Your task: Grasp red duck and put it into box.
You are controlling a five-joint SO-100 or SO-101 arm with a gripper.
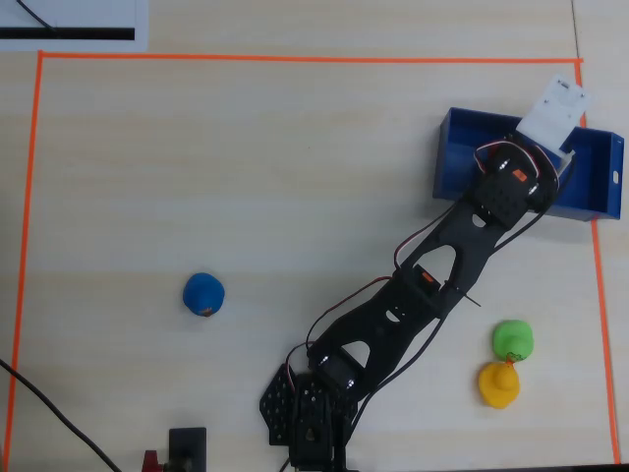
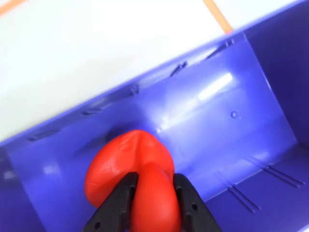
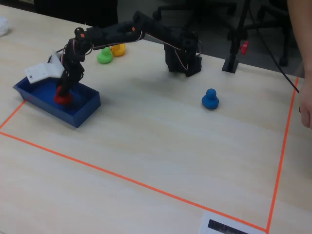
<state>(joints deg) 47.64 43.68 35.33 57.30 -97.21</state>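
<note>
The claw [image 2: 153, 191] grips the duck [image 2: 126, 166] between narrow jaws. The duck hangs inside the box [image 2: 231, 125], whose floor lies just beneath; releasing should finish it.

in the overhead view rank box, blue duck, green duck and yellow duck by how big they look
1. box
2-4. blue duck, green duck, yellow duck: all look alike in size, so no ranking.

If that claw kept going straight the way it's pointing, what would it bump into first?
Probably the box floor. The gripper points down into it, shut on the red duck, which looks at or just above the floor, so the duck would press down first.
</note>
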